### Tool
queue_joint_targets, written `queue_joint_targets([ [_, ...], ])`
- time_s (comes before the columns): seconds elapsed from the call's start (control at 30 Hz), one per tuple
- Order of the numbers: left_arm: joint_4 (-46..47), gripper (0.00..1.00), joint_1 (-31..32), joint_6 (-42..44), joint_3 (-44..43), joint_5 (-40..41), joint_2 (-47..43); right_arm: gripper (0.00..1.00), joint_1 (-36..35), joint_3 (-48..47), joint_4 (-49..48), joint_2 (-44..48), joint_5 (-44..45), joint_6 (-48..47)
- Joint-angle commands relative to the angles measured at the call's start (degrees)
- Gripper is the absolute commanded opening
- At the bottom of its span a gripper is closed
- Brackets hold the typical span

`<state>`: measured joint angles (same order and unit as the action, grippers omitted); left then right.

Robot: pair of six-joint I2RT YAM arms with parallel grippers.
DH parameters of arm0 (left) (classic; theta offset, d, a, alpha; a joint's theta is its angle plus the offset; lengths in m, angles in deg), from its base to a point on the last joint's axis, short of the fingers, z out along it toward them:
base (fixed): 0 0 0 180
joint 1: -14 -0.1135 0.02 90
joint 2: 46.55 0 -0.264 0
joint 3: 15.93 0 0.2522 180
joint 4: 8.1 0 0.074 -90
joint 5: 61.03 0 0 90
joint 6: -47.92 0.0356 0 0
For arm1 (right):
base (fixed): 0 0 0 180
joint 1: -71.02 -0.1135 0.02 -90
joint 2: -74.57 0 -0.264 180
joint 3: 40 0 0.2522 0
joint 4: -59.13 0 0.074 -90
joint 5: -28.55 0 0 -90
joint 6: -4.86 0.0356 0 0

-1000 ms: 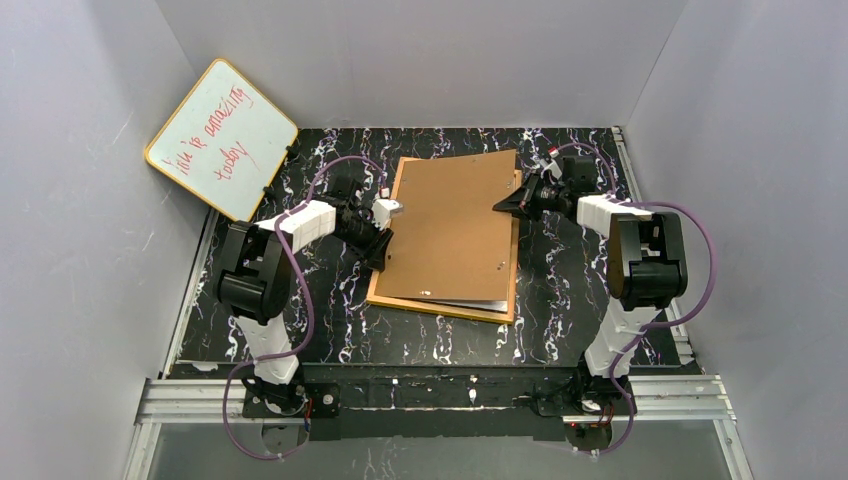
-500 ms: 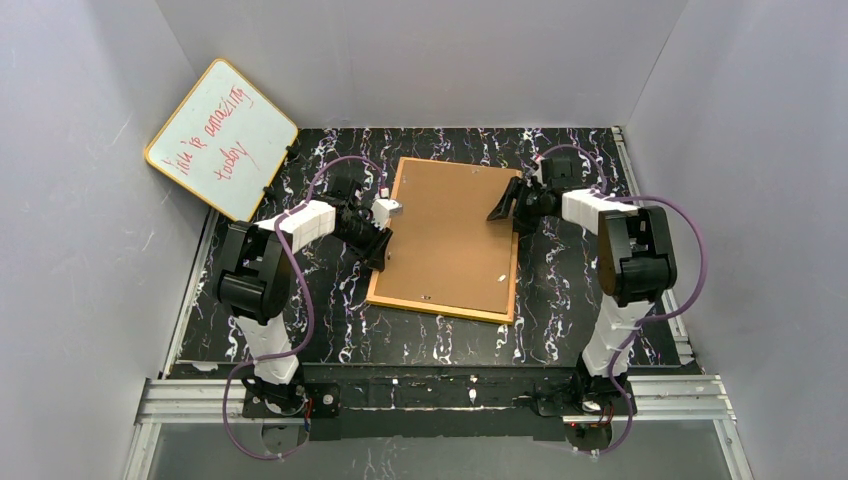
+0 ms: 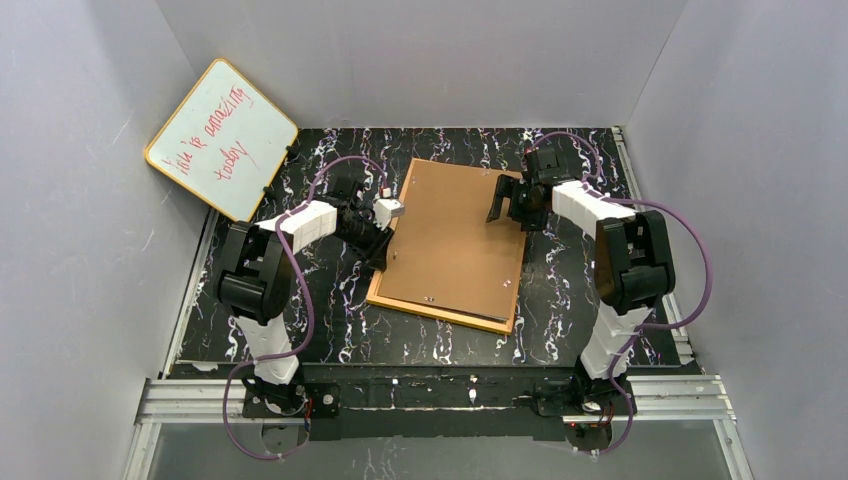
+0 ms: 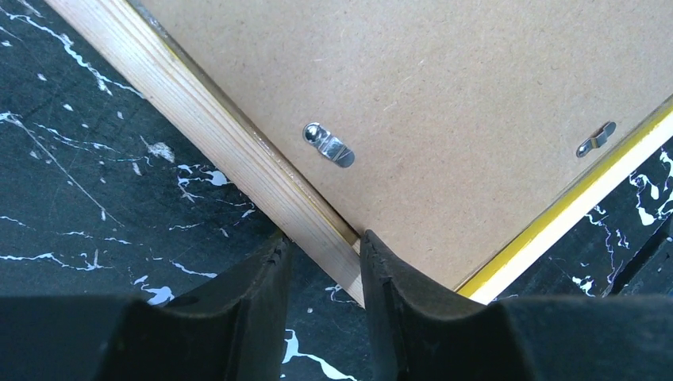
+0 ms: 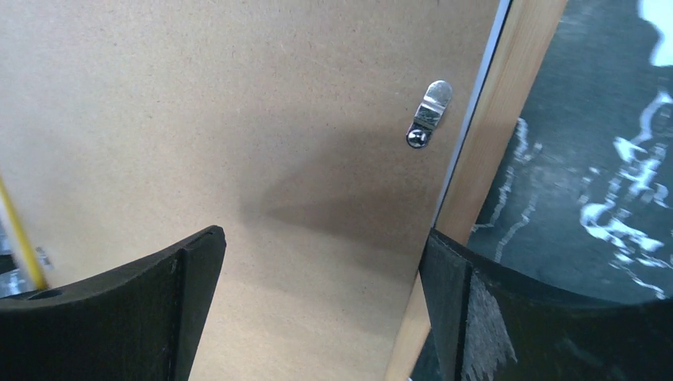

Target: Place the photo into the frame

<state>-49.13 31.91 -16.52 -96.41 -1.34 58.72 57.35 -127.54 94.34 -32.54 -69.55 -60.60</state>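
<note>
Though back-up, the frame lengthwise near-to-far.

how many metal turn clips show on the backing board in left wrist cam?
2. First clip: centre-left, beside the wooden rail of the frame. Second clip: far right, near the yellow edge. More may lie outside this view.

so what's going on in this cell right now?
The frame lies face down with the backing board on top of it. The left gripper pinches the frame's left rail. The right gripper hangs open over the board's right edge, holding nothing. No photo in sight.
</note>
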Motion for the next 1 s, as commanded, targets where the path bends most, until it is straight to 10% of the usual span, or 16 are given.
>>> queue_joint_targets([
  [0.0, -4.3, 0.31, 0.2, 2.5, 0.2, -0.1, -1.6, 0.99, 0.1, -2.6, 6.3, 3.0, 11.3, -4.0],
  [0.63, -7.1, 0.32, -1.6, 1.9, -4.2, -1.7, -1.8, 0.87, -0.5, 1.2, 3.8, 6.3, 3.1, 1.7],
  [0.97, -10.1, 0.64, -2.6, 4.2, -5.2, -4.1, -5.1, 0.84, 4.7, -0.4, -3.5, 6.0, 4.2, 1.0],
])
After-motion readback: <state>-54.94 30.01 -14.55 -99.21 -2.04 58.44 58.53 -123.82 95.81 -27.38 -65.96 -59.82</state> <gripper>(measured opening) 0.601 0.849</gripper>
